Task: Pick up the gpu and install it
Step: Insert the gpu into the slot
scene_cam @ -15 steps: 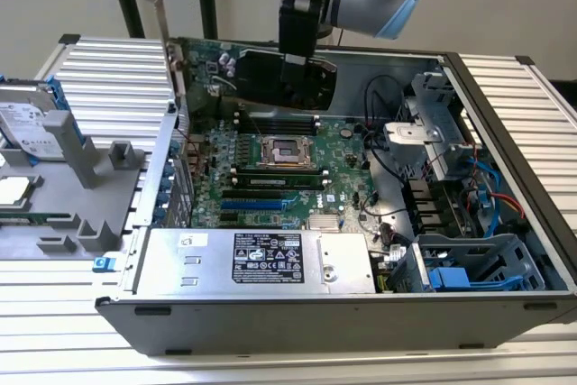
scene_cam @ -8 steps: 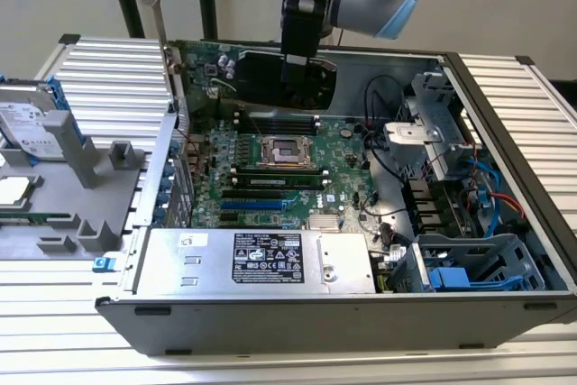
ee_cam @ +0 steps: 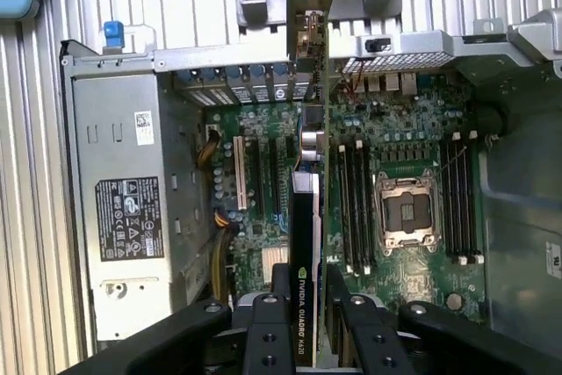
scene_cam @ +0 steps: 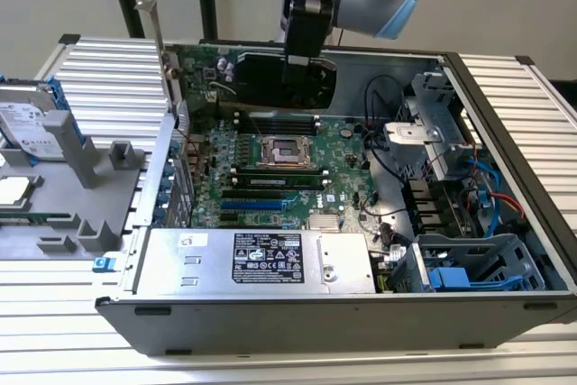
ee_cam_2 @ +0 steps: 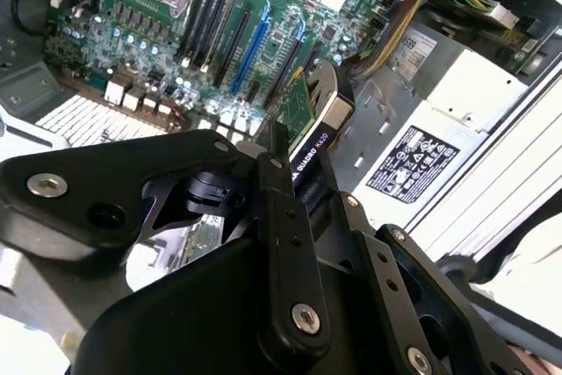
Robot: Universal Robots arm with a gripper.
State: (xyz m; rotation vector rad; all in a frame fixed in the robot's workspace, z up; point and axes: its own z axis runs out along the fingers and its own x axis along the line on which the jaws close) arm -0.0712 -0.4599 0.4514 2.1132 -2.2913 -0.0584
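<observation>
Right now my gripper (ee_cam: 309,327) is clamped on the gpu (ee_cam: 305,243); my fingers (ee_cam: 274,331) press on its two flat faces, with the card standing on edge between them.

In the exterior view, I hold the gpu (scene_cam: 270,78) in the air above the far side of the open computer case (scene_cam: 505,250), clear of the motherboard (scene_cam: 270,169). Its long axis runs from 3 o'clock to 9 o'clock in that view, and the silver end bracket (scene_cam: 155,29) sticks up at the 9 o'clock end, above the case's back wall.

In the first wrist view, the card runs out from my fingers toward 12 o'clock, edge-on, and its black cooler edge lies between the expansion slots (ee_cam: 239,173) and the memory slots (ee_cam: 351,204). The CPU socket (ee_cam: 409,212) sits at 3 o'clock of the card, and the power supply (ee_cam: 132,208) at 9 o'clock.

The second wrist view shows the card's green board edge (ee_cam_2: 294,111) beside the black cooler (ee_cam_2: 325,120), as does the exterior view.
</observation>
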